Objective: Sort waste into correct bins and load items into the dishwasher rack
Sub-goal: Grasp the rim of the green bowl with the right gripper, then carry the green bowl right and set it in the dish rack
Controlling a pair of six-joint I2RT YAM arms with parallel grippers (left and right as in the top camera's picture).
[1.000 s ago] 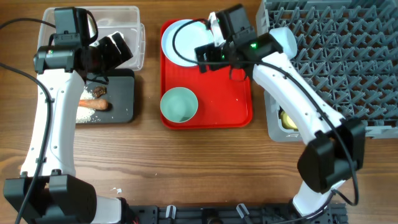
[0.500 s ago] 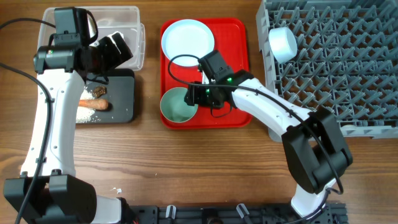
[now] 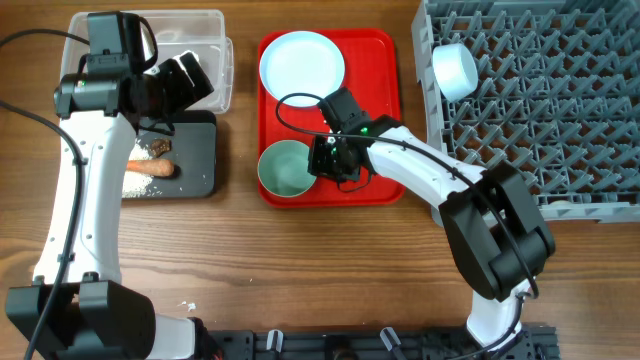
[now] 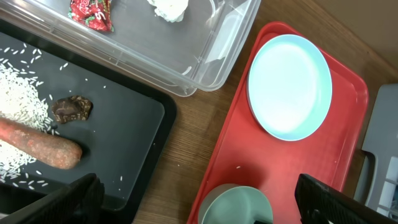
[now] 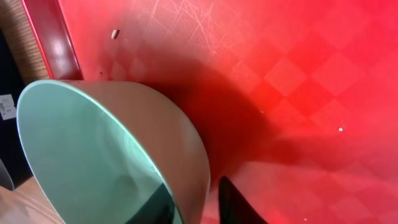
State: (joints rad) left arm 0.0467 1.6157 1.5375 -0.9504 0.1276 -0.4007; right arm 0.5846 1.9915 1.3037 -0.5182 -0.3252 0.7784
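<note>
A mint bowl (image 3: 287,168) stands at the near left of the flat red tray (image 3: 385,120). My right gripper (image 3: 325,158) is shut on its right rim; in the right wrist view (image 5: 199,205) one finger (image 5: 158,208) is inside the bowl (image 5: 93,155) and one outside. The pale plate (image 3: 302,66) lies at the tray's back. A second bowl (image 3: 455,70) rests in the grey dishwasher rack (image 3: 560,100). My left gripper (image 3: 185,80) hangs open over the bins, empty. The clear tub (image 3: 200,40) holds a red wrapper (image 4: 91,12) and a tissue (image 4: 169,7). The black tray (image 3: 195,165) holds a carrot (image 3: 150,168), rice (image 4: 22,99) and a brown scrap (image 4: 71,109).
The rack fills the right side, its left wall close to the red tray. My right arm stretches from the near right across the tray's lower part. A few white crumbs lie on the wooden table near the front left.
My right gripper came down from beside the plate to the mint bowl's rim and closed on it. The left arm has not moved.
</note>
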